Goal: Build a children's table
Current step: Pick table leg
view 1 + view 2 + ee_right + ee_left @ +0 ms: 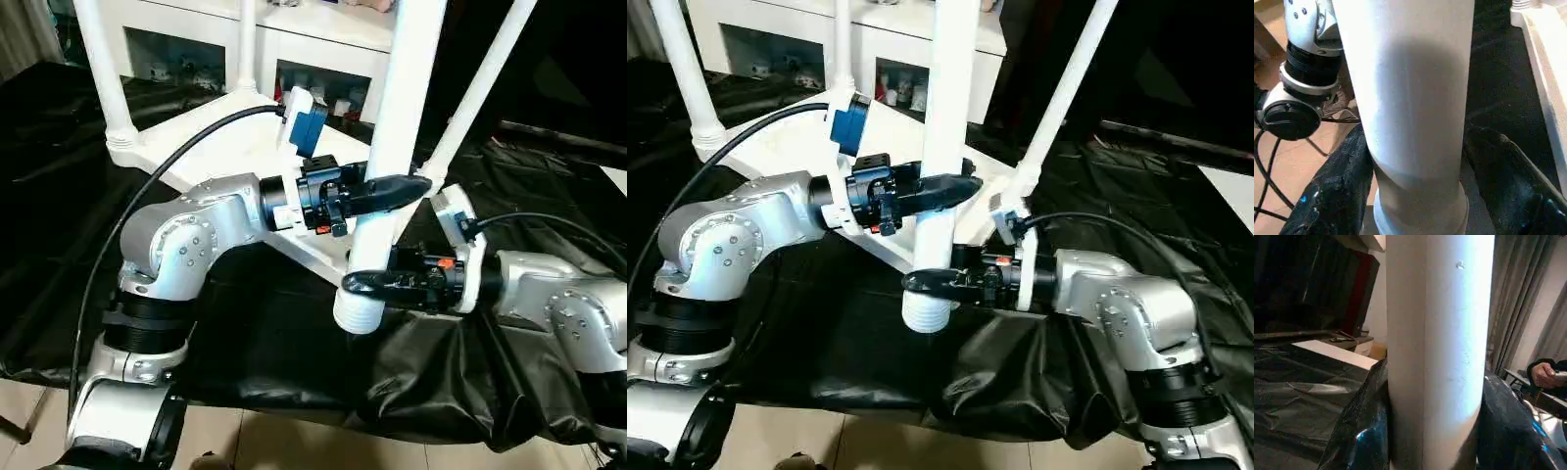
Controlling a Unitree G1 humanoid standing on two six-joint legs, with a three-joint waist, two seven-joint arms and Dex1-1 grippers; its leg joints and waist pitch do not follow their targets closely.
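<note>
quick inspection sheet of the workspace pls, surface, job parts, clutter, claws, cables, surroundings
surface: black sheeting, creased, draped over the near edge.
job's things: white table top lying underside up; three legs stand in its corner sockets; the fourth leg is upright in front, its ribbed end in the air beside the top's near corner.
clutter: nothing seen.
claws: left claw shut around the fourth leg; right claw lower down, fingers either side of the same leg, the grip not clear.
cables: black cable arcs over the left arm; another runs over the right arm.
surroundings: white cabinet behind; curtains; a person's hand.
</note>
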